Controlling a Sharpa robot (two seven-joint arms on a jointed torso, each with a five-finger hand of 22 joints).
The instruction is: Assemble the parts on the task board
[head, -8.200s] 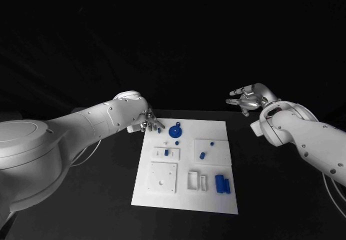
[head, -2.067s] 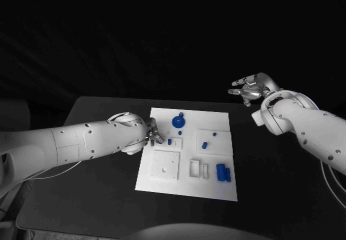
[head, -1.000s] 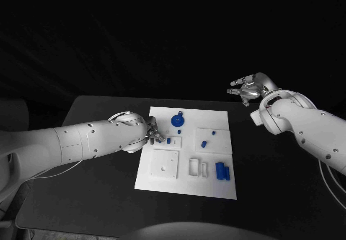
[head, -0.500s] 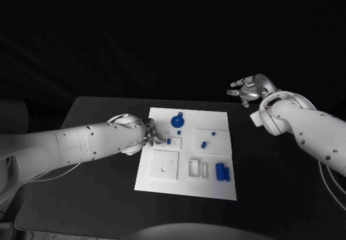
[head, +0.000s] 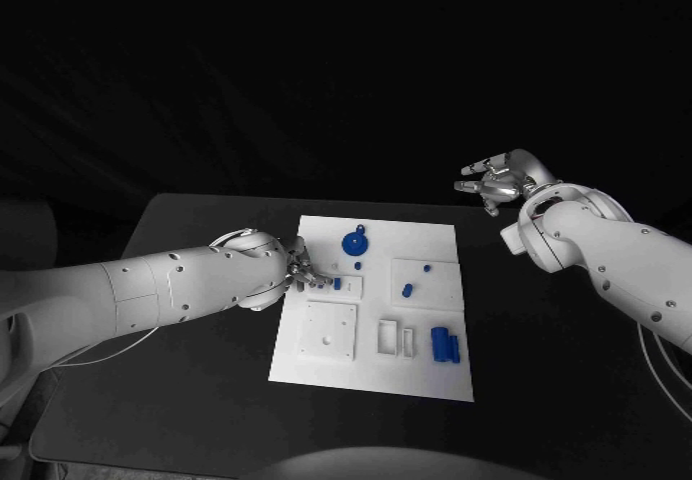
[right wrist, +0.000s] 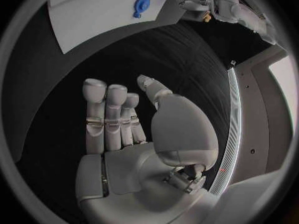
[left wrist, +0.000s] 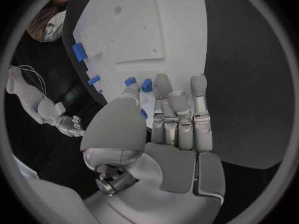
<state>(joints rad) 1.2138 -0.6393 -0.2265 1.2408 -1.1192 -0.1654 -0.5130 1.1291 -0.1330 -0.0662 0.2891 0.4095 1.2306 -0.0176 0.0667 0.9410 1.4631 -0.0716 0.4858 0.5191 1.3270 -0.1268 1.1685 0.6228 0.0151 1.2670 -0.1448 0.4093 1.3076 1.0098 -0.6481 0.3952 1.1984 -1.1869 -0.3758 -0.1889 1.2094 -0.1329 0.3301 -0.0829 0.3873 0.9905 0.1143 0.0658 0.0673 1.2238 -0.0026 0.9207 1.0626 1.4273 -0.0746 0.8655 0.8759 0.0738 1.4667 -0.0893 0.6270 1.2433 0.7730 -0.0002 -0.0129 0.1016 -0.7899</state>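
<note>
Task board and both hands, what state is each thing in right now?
Task board: flat on the table.
Round part: lying at the board's far end.
Two bar parts: side by side, near right corner.
Left hand: fingers at the board's left edge.
Right hand: raised, empty, fingers apart.

Two bulky white arms with small dark screw dots end in the silver left hand (head: 300, 270) and right hand (head: 492, 184); thin cables trail alongside.
</note>
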